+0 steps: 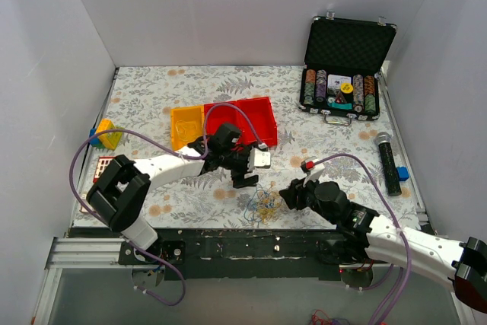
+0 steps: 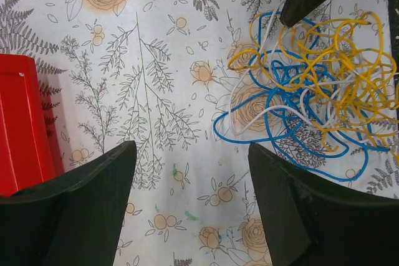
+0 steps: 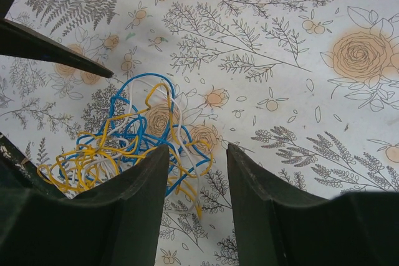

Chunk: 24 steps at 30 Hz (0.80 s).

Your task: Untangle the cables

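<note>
As viewed from above, found one tangle of cables [image 1: 265, 205] on the floral tablecloth [image 1: 152, 97], close to the near edge and between the two grippers. Counted three wire colours in it: blue, yellow and white. Number of separate strands not determinable from the knot. Left gripper [image 2: 192, 151]: fingers [image 2: 75, 204] well apart, only bare cloth between them, tangle lying just beside one finger. Right gripper [image 3: 197, 151]: fingers [image 3: 124, 216] apart with a clear gap, clamped on nothing. Tangle partly hidden behind one finger, with a yellow loop reaching toward the gap; contact between that finger and the wires not determinable. Elsewhere on the cloth, counted:

- two red bins [image 1: 255, 116] and one yellow bin [image 1: 186, 125], side by side mid-table
- one open chip case [image 1: 350, 43] at the far right, holding rows of chips on either side of a card [image 1: 340, 85]
- one black cylinder [image 1: 388, 159] at the right edge, with one small blue block [image 1: 401, 174] touching or just beside it
- one multicoloured toy [image 1: 103, 135] and one red gridded piece [image 1: 103, 167] at the left edge

Printing on the card too small to read.
</note>
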Motion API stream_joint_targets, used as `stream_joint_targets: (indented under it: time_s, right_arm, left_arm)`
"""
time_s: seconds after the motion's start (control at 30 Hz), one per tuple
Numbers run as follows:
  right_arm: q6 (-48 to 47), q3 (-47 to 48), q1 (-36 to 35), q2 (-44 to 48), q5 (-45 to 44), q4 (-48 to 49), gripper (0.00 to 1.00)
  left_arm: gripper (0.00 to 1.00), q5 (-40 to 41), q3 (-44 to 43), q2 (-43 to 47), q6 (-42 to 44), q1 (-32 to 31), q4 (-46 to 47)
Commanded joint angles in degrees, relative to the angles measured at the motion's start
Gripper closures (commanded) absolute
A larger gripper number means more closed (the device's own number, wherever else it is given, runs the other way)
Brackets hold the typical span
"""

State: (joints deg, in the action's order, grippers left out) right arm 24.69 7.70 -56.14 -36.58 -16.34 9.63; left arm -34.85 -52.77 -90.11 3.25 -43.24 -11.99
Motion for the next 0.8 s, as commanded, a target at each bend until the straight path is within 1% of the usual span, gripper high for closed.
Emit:
stream_joint_targets:
  time_s: [0.0,0.17,0.63,0.7,0.77]
  right_arm:
    - [-0.7,1.3,0.3,0.6,-0.3,3.3,0.5]
    - [-0.7,1.1,0.8,0.5,-0.2,3.6,0.5]
    - [0.4,-0.2,1.1,1.4,-0.4,3.6,0.5]
    - [0.4,-0.4,1.1,1.5,-0.2,3.6,0.5]
    - [0.5,-0.5,1.1,1.3,-0.1,3.7,0.51]
  left_arm:
    - [0.29,0.1,-1.3,-1.5,5.0,-0.1,1.9]
    - [0.3,-0.5,-2.1,-3.1,5.6,-1.3,2.6]
    - [0.31,-0.7,-1.1,-3.8,3.4,-5.5,4.7]
    - [0.34,-1.0,-0.9,-3.5,3.0,-6.5,4.6]
    - [0.39,-1.5,-0.5,-3.5,2.7,-7.2,4.2]
